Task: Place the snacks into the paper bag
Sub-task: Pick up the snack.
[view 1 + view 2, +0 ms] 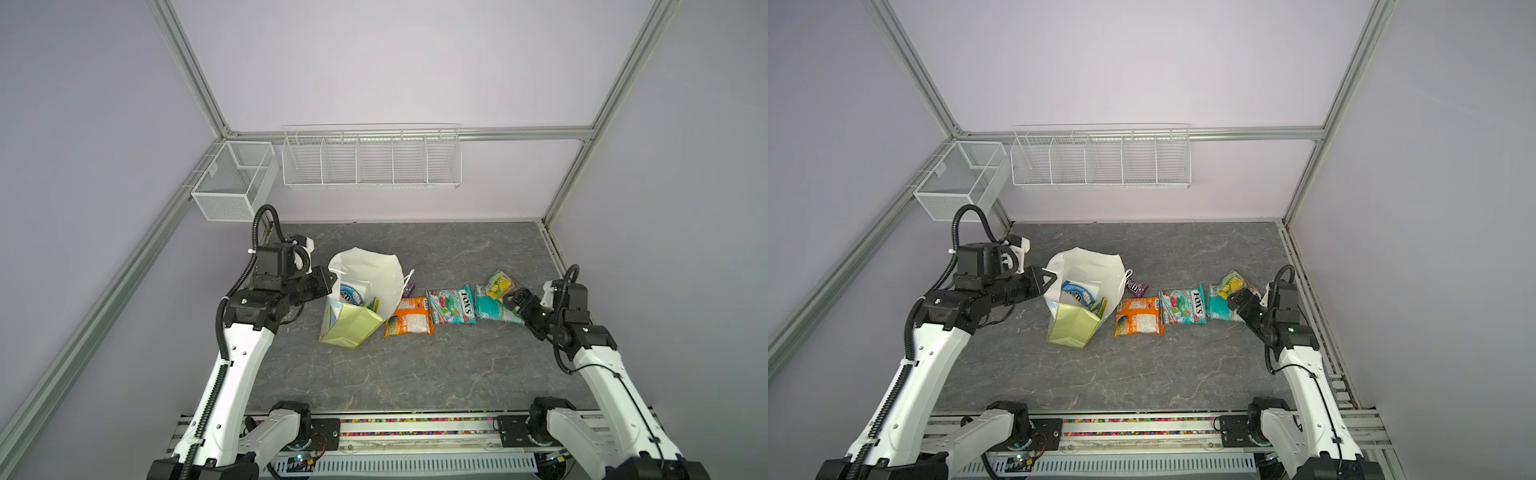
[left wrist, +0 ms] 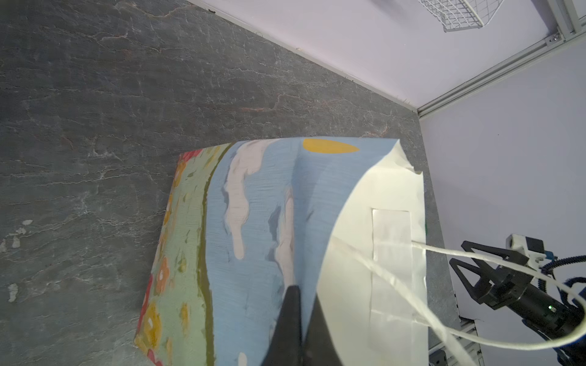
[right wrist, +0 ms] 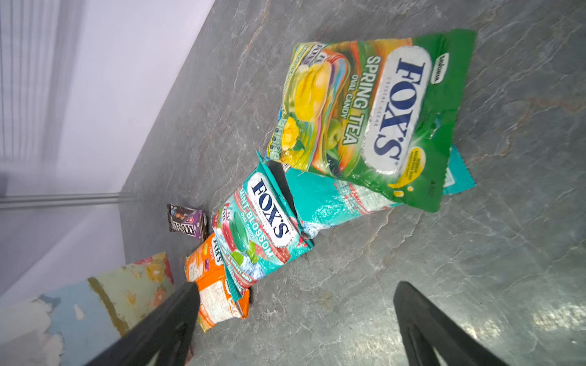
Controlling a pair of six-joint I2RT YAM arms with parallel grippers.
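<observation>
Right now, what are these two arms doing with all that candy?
They're bagging snacks. The left fingers pinch the paper bag's rim, holding it open; a blue packet lies inside. The right fingers hang open beside the green pouch. It, the teal pouch, Mint Blossom pouch, orange pouch and purple pack are not yet bagged.

Reaching inward with both arms, elbows bent.
Stretching the left arm (image 1: 245,345) forward with wrist level, pinching the paper bag (image 1: 365,270) rim in the left gripper (image 1: 332,275), jaws pressed together; angling the right arm (image 1: 598,365) inward and down, holding the right gripper (image 1: 510,300) low, jaws spread wide, apparently gripping nothing.
</observation>
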